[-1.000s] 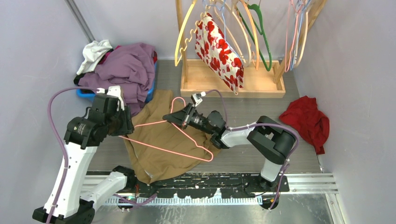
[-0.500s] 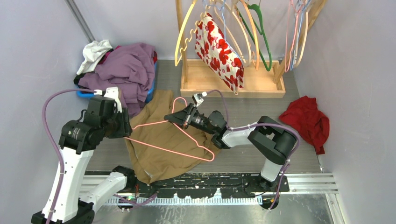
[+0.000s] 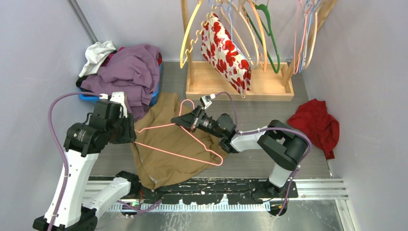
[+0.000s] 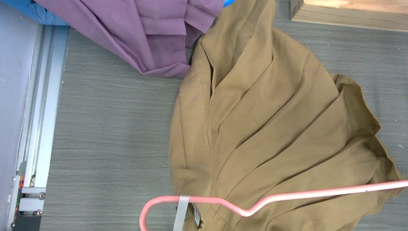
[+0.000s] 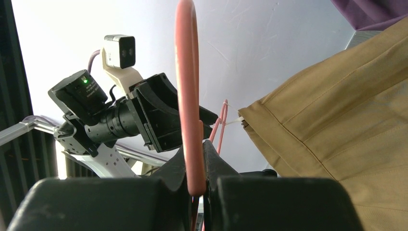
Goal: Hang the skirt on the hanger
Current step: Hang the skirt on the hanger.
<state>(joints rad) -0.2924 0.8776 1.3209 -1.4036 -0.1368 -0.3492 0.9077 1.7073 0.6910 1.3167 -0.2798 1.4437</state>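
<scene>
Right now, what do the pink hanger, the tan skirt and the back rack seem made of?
Pink hanger: thin round rod, smooth pink surface, likely plastic or coated wire; which is unclear. Tan skirt: matte woven cloth, sewn pleats and soft folds. Rack: pale bare wood, by its colour and plank edges.

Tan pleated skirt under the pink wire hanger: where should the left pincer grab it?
Tan pleated skirt: I'd pinch its left edge, coming from the left. That edge is raised above bare grey table, exposed between the purple garment and the pink wire hanger.
</scene>
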